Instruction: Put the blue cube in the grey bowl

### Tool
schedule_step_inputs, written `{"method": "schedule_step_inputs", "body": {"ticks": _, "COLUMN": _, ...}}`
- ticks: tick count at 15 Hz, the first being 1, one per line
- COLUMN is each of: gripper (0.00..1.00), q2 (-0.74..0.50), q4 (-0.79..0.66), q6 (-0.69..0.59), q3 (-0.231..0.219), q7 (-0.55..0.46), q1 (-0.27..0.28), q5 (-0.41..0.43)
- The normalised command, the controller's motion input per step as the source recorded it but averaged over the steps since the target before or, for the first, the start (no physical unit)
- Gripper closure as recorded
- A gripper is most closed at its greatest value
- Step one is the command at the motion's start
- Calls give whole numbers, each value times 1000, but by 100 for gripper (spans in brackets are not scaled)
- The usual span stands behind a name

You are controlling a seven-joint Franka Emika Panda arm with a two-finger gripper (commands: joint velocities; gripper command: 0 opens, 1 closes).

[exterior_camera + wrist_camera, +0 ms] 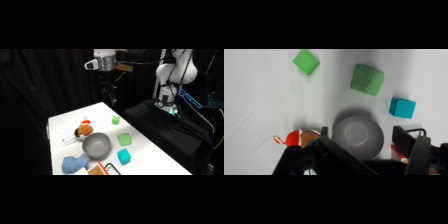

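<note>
The blue cube (pixel 123 157) is a small teal block on the white table, just right of the grey bowl (pixel 96 145). In the wrist view the blue cube (pixel 402 107) lies up and to the right of the grey bowl (pixel 358 136), apart from it. My gripper (pixel 110 97) hangs high above the table's far edge, well away from both. In the wrist view the gripper (pixel 364 137) is open with nothing in it; the bowl shows between its two dark fingers (pixel 406 139).
Two light green cubes (pixel 116 120) (pixel 124 139) lie beyond the blue one. An orange toy (pixel 84 130) sits in a small dark pan left of the bowl. A blue fuzzy cloth (pixel 74 163) and a red and black object (pixel 104 170) lie at the near edge.
</note>
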Motion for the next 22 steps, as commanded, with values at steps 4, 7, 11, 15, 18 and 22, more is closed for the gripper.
{"method": "schedule_step_inputs", "body": {"ticks": 4, "gripper": 0, "q2": -16, "q4": -32, "q6": 72, "q3": 39, "q7": 86, "q1": 1, "q5": 45}}
{"method": "schedule_step_inputs", "body": {"ticks": 7, "gripper": 0, "q2": -58, "q4": -116, "q6": 181, "q3": 87, "q7": 232, "q1": 52, "q5": 101}}
{"method": "schedule_step_inputs", "body": {"ticks": 11, "gripper": 0, "q2": -27, "q4": -134, "q6": 288, "q3": 100, "q7": 307, "q1": 75, "q5": 120}}
{"method": "schedule_step_inputs", "body": {"ticks": 15, "gripper": 0, "q2": 87, "q4": -87, "q6": 347, "q3": 86, "q7": 300, "q1": 72, "q5": 88}}
{"method": "schedule_step_inputs", "body": {"ticks": 18, "gripper": 0, "q2": 112, "q4": -70, "q6": 359, "q3": 71, "q7": 285, "q1": 75, "q5": 52}}
{"method": "schedule_step_inputs", "body": {"ticks": 22, "gripper": 0, "q2": 148, "q4": -38, "q6": 341, "q3": 50, "q7": 257, "q1": 81, "q5": 24}}
